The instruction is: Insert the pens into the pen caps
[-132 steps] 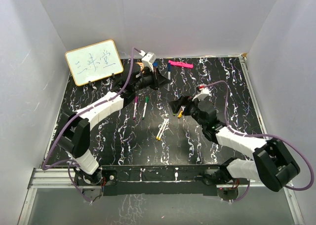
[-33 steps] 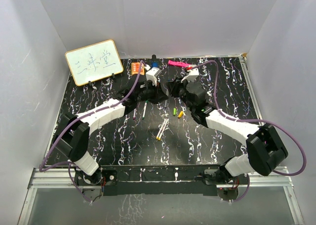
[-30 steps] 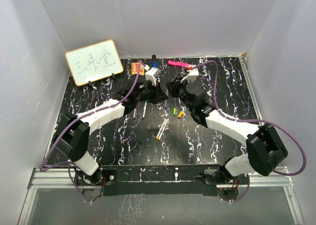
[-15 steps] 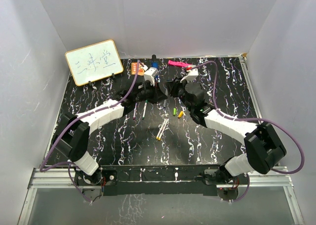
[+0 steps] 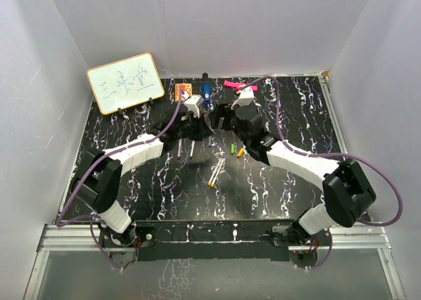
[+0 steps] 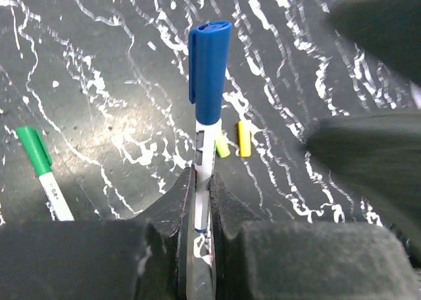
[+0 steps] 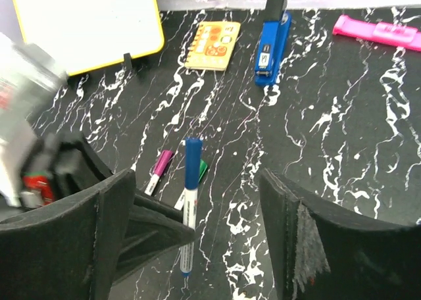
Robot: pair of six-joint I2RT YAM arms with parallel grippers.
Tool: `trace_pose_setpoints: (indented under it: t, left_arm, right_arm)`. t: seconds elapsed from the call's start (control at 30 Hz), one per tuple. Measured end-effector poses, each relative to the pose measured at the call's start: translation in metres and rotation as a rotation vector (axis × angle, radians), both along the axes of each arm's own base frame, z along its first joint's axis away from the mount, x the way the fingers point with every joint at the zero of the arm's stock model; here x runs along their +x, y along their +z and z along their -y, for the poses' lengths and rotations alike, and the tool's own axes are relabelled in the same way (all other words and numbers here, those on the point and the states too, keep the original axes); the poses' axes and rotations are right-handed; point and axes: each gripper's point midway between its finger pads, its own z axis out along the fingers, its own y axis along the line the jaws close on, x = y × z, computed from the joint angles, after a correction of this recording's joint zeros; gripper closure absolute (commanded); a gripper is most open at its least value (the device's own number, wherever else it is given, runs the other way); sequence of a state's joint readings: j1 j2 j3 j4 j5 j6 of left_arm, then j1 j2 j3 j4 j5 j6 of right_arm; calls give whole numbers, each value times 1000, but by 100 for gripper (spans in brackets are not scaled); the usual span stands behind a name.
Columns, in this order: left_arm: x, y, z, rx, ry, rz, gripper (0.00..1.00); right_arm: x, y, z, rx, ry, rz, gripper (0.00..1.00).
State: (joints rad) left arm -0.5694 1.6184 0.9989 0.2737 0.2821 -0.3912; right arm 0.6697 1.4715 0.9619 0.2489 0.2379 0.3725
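Two bare pens [image 5: 216,171] lie nearest on the counter [image 5: 296,122] with yellow and green caps [image 6: 244,139] loose just beyond, magenta and green pens [image 7: 160,167] look capped, left tool [image 6: 200,185] clamps the blue-capped pen [image 6: 205,142], right tool [image 5: 220,121] released beside it, so I'd say three done, two left.

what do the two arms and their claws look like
Both the left arm and right arm have white links with black joints, and a purple cable loops along each. The left claw and right claw have black, wedge-shaped fingers.
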Motion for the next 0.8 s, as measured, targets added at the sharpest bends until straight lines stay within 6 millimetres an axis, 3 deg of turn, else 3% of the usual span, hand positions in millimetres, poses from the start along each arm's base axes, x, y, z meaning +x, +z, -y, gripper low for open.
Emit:
trace_pose_setpoints:
  t: [0.13,0.23,0.37,0.43,0.63,0.8]
  left_arm:
    - [-6,-34,-9,89,14,-82,100]
    - [-8,-59,-18,180,24,-150,100]
    - [5,-69,-19,262,35,-184,100]
    - [11,-71,-21,295,45,-191,100]
    - [19,-82,-30,396,75,-232,100]
    - [9,-106,-39,465,71,-305,100]
  right_arm:
    - [1,18,10,-15,-45,48,21]
    - [-1,45,25,0,-99,105,21]
    - [-9,77,44,43,-159,174,20]
    - [-12,82,51,53,-180,187,20]
    - [-17,58,64,17,-223,146,20]
    - [-20,37,67,-9,-231,97,20]
